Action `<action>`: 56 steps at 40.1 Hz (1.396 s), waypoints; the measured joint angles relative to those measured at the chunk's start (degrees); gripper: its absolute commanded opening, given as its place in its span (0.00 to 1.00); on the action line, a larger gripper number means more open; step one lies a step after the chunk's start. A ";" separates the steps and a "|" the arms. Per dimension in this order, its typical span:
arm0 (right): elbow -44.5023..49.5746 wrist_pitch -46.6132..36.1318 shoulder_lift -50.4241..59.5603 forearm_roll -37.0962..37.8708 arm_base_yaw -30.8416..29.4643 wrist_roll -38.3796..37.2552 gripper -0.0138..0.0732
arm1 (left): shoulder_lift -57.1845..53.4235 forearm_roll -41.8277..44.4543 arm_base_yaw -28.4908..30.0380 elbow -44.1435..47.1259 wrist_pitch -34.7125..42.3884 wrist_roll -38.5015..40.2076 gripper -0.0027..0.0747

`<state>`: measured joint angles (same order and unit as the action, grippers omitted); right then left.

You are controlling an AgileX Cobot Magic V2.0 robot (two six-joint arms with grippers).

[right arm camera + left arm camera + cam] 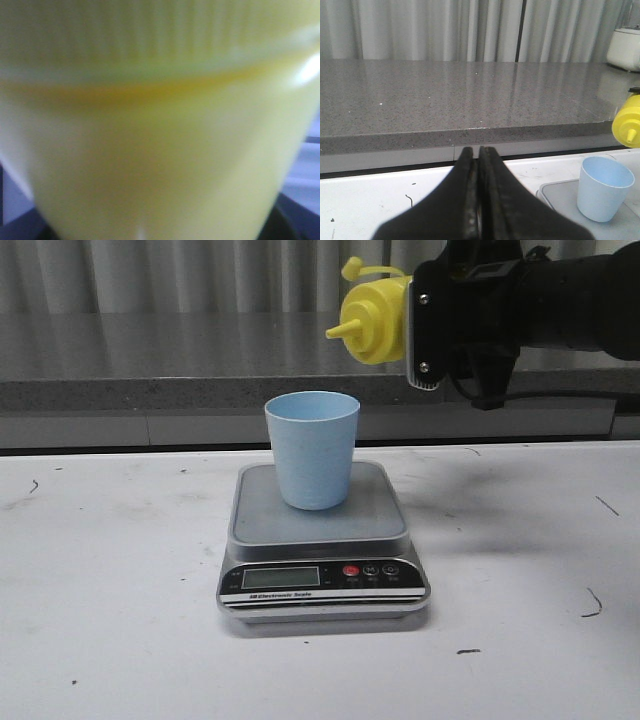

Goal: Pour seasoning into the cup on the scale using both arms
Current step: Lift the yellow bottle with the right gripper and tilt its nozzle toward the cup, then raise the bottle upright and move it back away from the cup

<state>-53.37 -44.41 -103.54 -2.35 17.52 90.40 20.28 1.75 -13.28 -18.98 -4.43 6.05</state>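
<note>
Right pincer (425, 325) holds the yellow seasoning (373, 322) on its side, above the blue cup (312, 448) on the scale (322, 580). Left pincer (479, 200) is closed tight, holding nothing.

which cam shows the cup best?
Front view: the cup shows whole, upright on the scale, below the seasoning bottle. Left wrist view catches it near the frame corner. Right wrist view shows only blurred yellow bottle.

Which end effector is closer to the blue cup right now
Right. The right end effector holds the seasoning bottle tipped just above the cup, toward its right. The left end effector, shut and empty, sits farther off to the cup's left.
</note>
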 measured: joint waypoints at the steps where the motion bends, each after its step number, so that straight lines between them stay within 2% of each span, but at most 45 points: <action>1: 0.00 0.00 0.00 -0.11 0.00 -0.49 0.38 | 0.00 0.00 0.00 0.00 0.00 0.00 0.01; 8: 0.00 -0.39 -0.09 -4.84 0.39 -8.90 0.38 | 0.00 0.00 0.00 0.00 0.00 0.00 0.01; 15: 0.00 0.15 0.17 -17.10 2.32 -19.84 0.38 | 0.00 0.00 0.00 0.00 0.00 0.00 0.01; 23: 0.00 7.29 3.10 -31.12 3.48 -37.00 0.38 | 0.00 -0.04 0.00 0.00 0.00 0.00 0.01; 28: 0.00 13.93 5.84 -35.60 3.38 -48.43 0.38 | 0.00 -0.04 0.00 0.00 0.00 0.00 0.01; 34: 0.22 20.17 8.84 -35.98 3.38 -59.46 0.38 | 0.00 -0.13 0.00 0.00 0.00 0.00 0.01; 39: 2.87 21.31 12.03 -35.88 3.61 -65.38 0.38 | 0.00 -0.13 0.00 0.00 0.00 0.00 0.01; 47: 11.10 18.30 18.45 -33.31 4.82 -70.07 0.38 | 0.00 -0.13 0.00 0.00 0.00 0.00 0.01; 56: 21.15 13.04 23.49 -31.71 6.88 -71.60 0.38 | 0.00 -0.13 0.00 0.00 0.00 0.00 0.01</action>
<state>-32.22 -31.37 -80.05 -34.05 24.40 18.81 20.28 1.62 -13.28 -18.98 -4.43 6.05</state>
